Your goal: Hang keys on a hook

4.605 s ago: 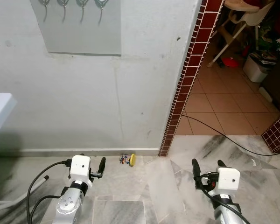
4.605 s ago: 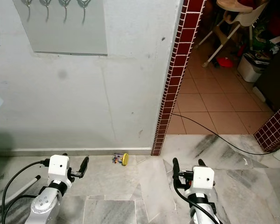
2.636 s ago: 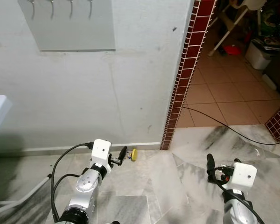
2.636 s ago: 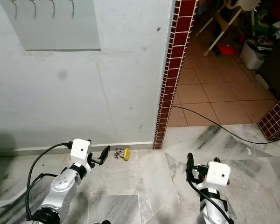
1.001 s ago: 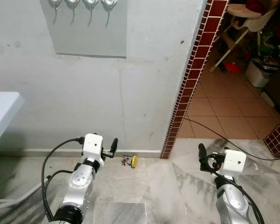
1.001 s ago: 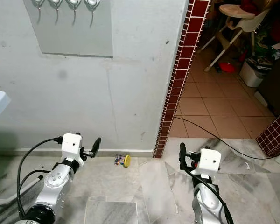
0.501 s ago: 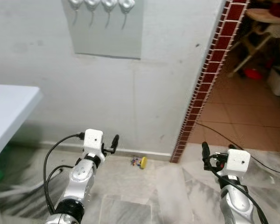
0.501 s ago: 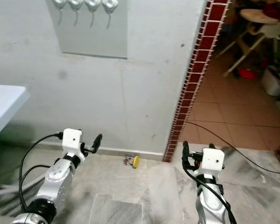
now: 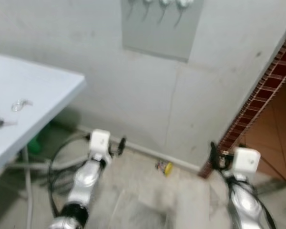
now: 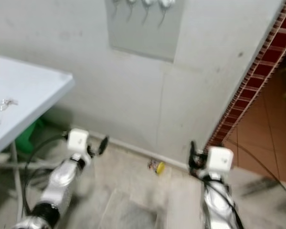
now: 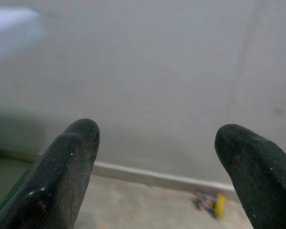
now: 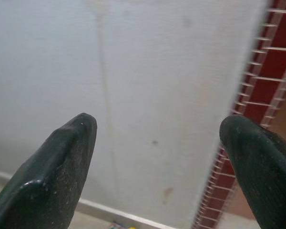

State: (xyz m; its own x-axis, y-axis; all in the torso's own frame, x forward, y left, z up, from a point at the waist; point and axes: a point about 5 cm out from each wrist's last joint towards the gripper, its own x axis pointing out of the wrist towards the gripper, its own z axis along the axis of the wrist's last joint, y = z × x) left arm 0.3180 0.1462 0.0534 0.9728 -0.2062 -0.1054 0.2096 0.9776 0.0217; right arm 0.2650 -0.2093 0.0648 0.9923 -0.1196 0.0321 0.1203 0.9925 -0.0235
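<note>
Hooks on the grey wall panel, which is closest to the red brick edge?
The rightmost silver metal hook; the other three hang further left.

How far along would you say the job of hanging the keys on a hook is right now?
Nothing looks done yet. The keys lie on the white table to the left, and the hooks above are bare. Nothing is in hand: the left gripper and right gripper are open and empty. Picking up, lifting and hanging remain.
</note>
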